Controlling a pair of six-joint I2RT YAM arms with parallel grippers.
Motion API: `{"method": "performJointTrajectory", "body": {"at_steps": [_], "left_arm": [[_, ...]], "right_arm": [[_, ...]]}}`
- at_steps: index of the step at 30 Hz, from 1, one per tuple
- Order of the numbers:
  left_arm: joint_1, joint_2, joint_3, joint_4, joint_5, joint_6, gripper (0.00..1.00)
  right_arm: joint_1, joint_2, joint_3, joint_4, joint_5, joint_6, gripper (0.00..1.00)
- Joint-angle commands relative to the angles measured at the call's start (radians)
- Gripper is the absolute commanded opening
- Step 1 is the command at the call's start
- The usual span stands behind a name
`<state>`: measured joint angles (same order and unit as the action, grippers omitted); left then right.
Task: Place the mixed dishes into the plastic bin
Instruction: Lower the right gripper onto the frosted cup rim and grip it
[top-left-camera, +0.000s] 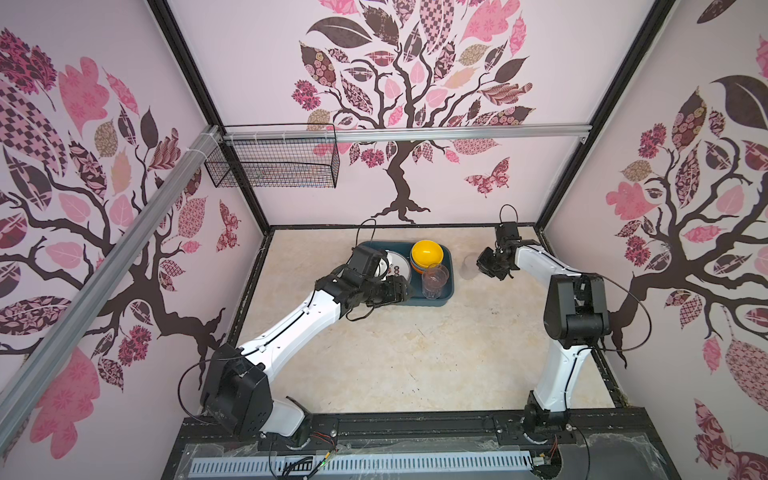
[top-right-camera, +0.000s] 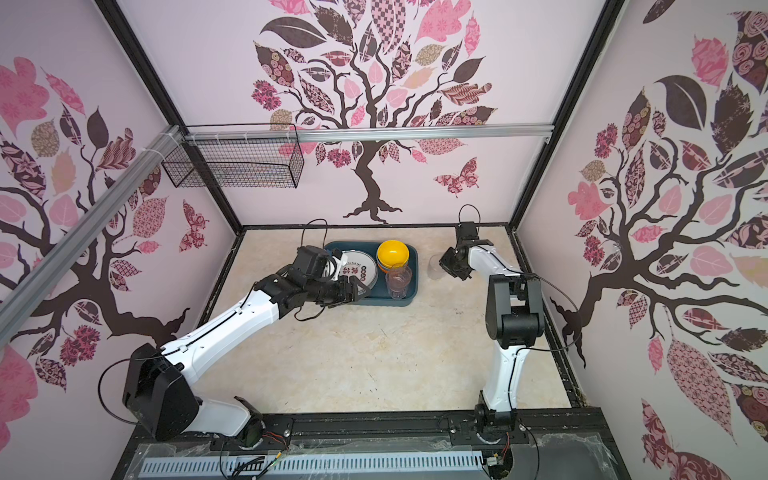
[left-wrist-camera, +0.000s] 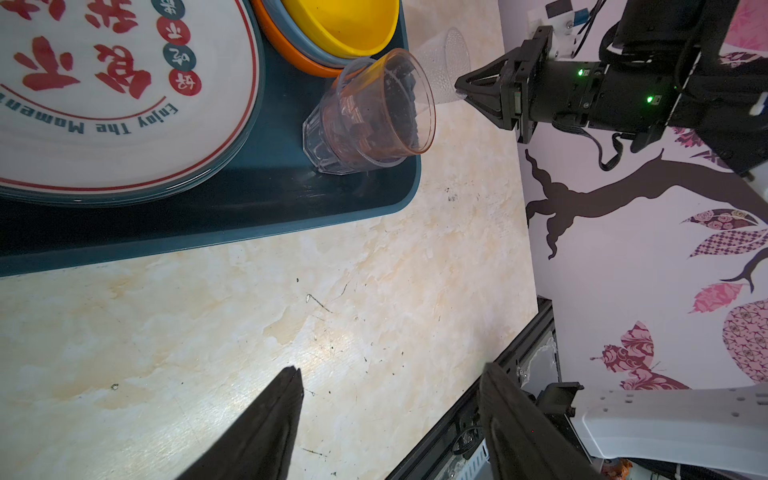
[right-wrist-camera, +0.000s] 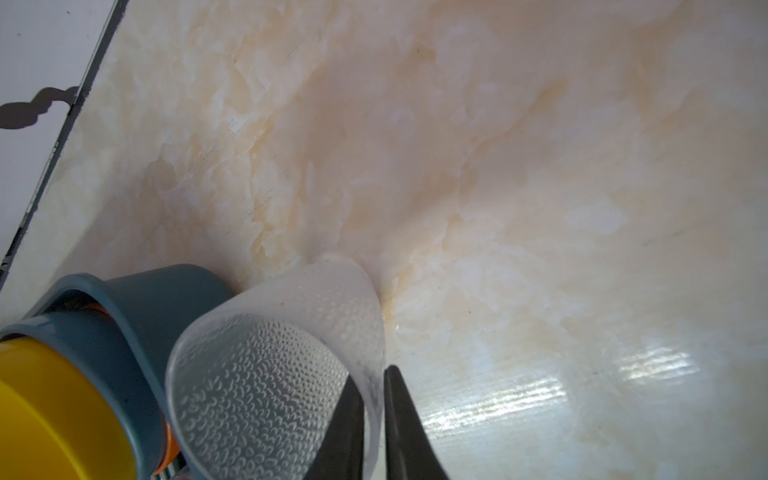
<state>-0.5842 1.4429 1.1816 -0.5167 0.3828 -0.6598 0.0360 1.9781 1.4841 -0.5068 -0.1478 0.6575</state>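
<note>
On the left of the back wall a black wire basket (top-left-camera: 272, 162) hung from an aluminium rail. Below it, my left claw (left-wrist-camera: 392, 374) stood wide and held nothing, over the table by the bin's near edge.

The dark teal bin (left-wrist-camera: 291, 216) sat towards the back of the table. On its left side lay a stack of white plates (left-wrist-camera: 83, 124) with red rim lines. The top one carried large red Chinese characters, small red and dark round badges, and "Enjoy the Momen", cut off at the picture's edge. Right of the plates a yellow bowl (top-left-camera: 427, 252) nested in a blue bowl (left-wrist-camera: 299, 37), and that in an orange bowl (left-wrist-camera: 286, 45). In front of the bowls stood a pinkish cup (left-wrist-camera: 374, 112), seemingly seated in a clear faceted one.

Just beside the bin's right wall, outside it, a clear cup (right-wrist-camera: 266, 374) with a pebbled texture stood on the table. My right claw (right-wrist-camera: 372, 376) pinched its rim, one finger inside and one outside.

The table (left-wrist-camera: 208, 332) was glossy cream marble-look, lightly scuffed. The pale walls (top-left-camera: 519, 174) showed a dark tree with pink patterned leaves and butterflies.
</note>
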Motion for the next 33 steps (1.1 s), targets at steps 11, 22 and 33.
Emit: {"method": "performJointTrajectory", "body": {"at_steps": [11,22,33], "left_arm": [[0.000,-0.034,-0.052,0.026,-0.012,-0.011,0.70],[0.004,-0.058,-0.074,0.030,-0.013,-0.017,0.70],[0.027,-0.118,-0.114,0.018,-0.019,-0.021,0.70]], "right_arm": [[-0.005,-0.081,-0.068,-0.026,0.052,-0.055,0.03],[-0.005,-0.233,-0.129,-0.055,0.034,-0.093,0.02],[0.038,-0.336,-0.103,-0.142,0.010,-0.143,0.02]]}}
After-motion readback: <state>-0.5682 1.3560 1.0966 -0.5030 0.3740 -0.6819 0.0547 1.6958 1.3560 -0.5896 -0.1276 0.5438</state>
